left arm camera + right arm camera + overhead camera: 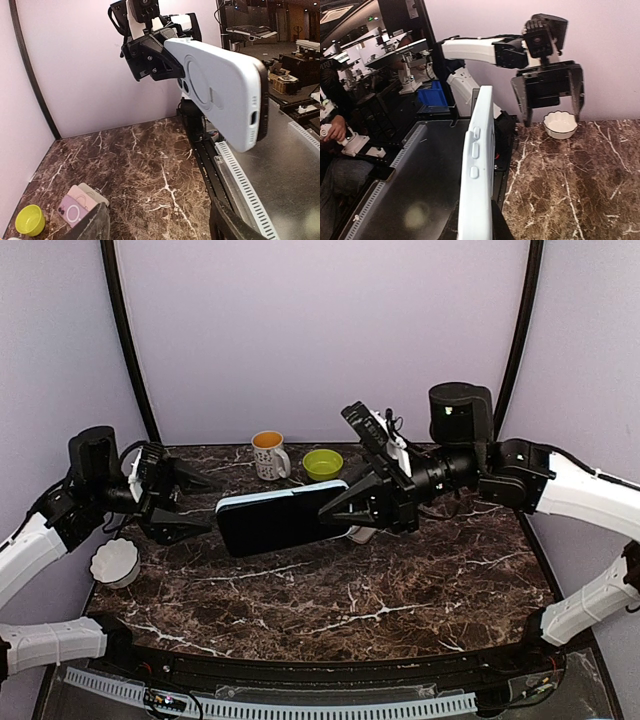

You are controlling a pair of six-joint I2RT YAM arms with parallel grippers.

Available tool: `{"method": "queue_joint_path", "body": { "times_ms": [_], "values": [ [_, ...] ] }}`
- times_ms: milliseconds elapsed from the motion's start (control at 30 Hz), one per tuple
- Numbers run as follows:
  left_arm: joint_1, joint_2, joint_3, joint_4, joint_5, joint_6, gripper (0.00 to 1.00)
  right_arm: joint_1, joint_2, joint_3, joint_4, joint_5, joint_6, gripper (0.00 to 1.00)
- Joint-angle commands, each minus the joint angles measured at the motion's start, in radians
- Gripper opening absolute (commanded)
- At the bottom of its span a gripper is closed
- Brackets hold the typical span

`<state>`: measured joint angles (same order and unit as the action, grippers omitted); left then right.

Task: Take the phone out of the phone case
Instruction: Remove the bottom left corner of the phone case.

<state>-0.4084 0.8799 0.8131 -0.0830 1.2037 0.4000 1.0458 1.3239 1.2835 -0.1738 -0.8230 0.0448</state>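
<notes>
The phone [285, 525], black screen facing the top camera, sits in a pale phone case [275, 498] and hangs level above the table. My right gripper [345, 510] is shut on its right end. In the left wrist view the phone case [220, 90] shows its back with a round ring and its port end, the phone [263, 100] a dark strip along its edge. My left gripper [208, 505] stands open just off the left end, touching nothing; its fingers [95, 227] frame bare table. The right wrist view shows the phone case [477, 165] edge-on with side buttons, and the left gripper [547, 95] open beyond it.
A white mug [268, 453] and a green bowl [322, 462] stand at the back of the marble table [400, 590]. A white scalloped bowl [114, 562] sits at the left edge. Pink and purple phone cases [75, 210] lie on the table below the right gripper.
</notes>
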Motion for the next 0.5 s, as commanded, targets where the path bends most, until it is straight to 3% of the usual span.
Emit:
{"method": "queue_joint_path", "body": {
  "times_ms": [0, 167, 467],
  "values": [
    [0.002, -0.071, -0.045, 0.023, -0.150, -0.027, 0.70, -0.008, -0.069, -0.028, 0.070, 0.174, -0.076, 0.00],
    [0.002, -0.139, -0.070, 0.018, -0.257, -0.046, 0.68, -0.009, -0.126, -0.120, 0.162, 0.409, -0.096, 0.00],
    [0.002, -0.177, -0.070, -0.092, -0.266, -0.062, 0.65, -0.007, -0.211, -0.368, 0.467, 0.706, -0.207, 0.00]
  ]
}}
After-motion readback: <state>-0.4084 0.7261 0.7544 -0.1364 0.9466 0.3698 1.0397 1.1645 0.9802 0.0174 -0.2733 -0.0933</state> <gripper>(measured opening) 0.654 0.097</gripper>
